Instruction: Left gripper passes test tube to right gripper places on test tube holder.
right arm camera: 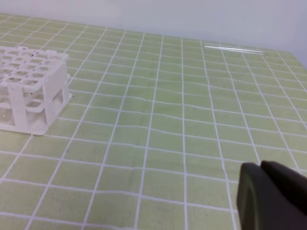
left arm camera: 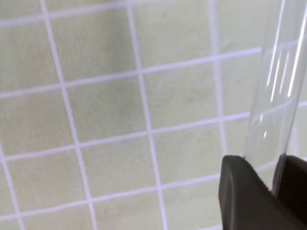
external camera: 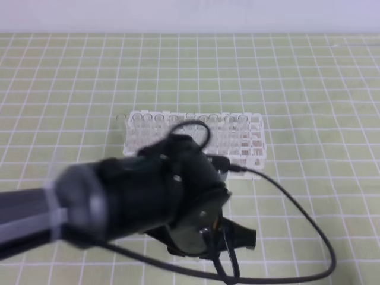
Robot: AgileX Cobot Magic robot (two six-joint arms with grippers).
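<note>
Between the left gripper's (left arm camera: 276, 187) closed fingers sits the tube (left arm camera: 276, 96) — keep it upright, squeeze gently; right gripper's (right arm camera: 268, 196) jaws unclear.

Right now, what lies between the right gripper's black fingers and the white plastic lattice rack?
Only bare green grid mat between fingers and rack, right wrist view.

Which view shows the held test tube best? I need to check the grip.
The left wrist view: the test tube rises clear and glinting from between the left gripper jaws. In the exterior high view the arm hides it. The right wrist view shows only another tube lying far off.
</note>
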